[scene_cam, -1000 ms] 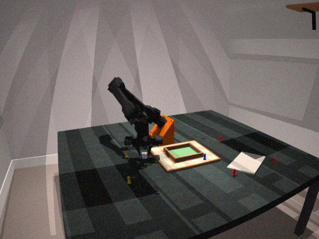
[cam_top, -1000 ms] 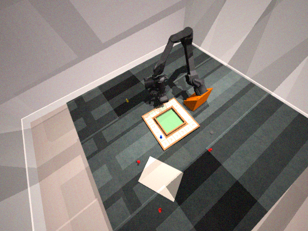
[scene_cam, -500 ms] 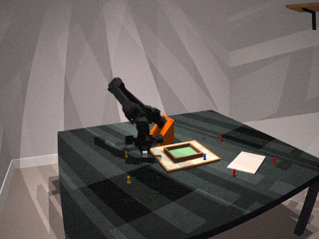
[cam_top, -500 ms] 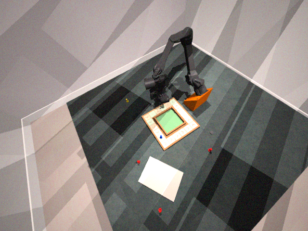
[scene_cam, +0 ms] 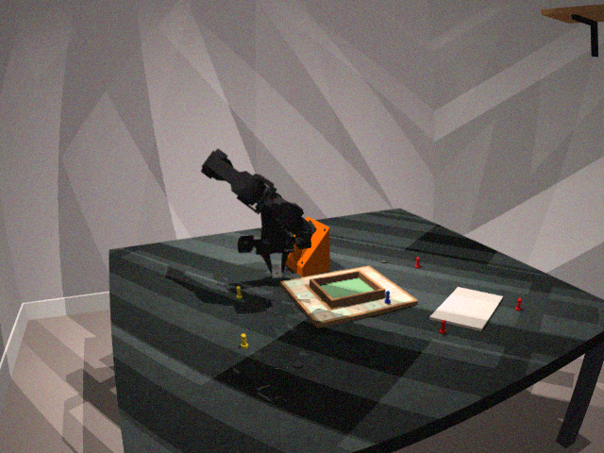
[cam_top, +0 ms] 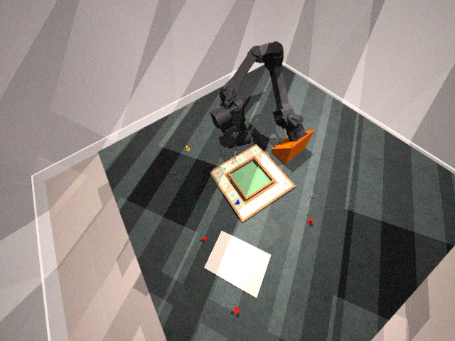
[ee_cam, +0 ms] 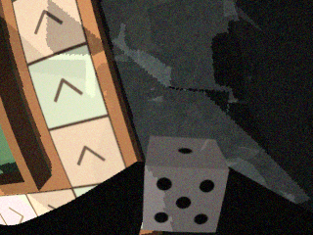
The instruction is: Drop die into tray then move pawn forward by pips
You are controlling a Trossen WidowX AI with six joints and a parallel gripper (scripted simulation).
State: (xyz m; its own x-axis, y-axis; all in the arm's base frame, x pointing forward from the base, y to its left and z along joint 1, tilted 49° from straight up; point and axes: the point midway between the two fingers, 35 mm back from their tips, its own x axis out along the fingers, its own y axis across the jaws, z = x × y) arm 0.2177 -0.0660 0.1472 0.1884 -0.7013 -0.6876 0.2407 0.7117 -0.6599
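Observation:
My gripper point(scene_cam: 276, 274) point(ee_cam: 181, 176) is shut on the pale die point(scene_cam: 276, 267) point(ee_cam: 183, 196) and holds it above the table beside the board. In the wrist view a five-pip face is toward the camera and a one-pip face is beyond it. The die is hidden in the top view. The board point(cam_top: 266, 199) point(scene_cam: 400, 295) point(ee_cam: 88, 164) has arrowed squares around the dice tray point(cam_top: 260, 190) point(scene_cam: 358, 298), whose green floor has nothing on it. The blue pawn point(cam_top: 237, 202) point(scene_cam: 387, 297) stands upright on a square beside the corner square nearest the white panel.
Red pawns point(cam_top: 204, 239) point(cam_top: 310, 221) point(cam_top: 236, 310) stand around a white panel point(cam_top: 240, 262) point(scene_cam: 465, 308) and beyond the board. Yellow pawns point(scene_cam: 239, 293) point(scene_cam: 243, 341) stand on the gripper's side. An orange wedge block point(cam_top: 290, 149) point(scene_cam: 318, 248) stands by the arm's base. A small disc point(cam_top: 312, 195) lies near the board.

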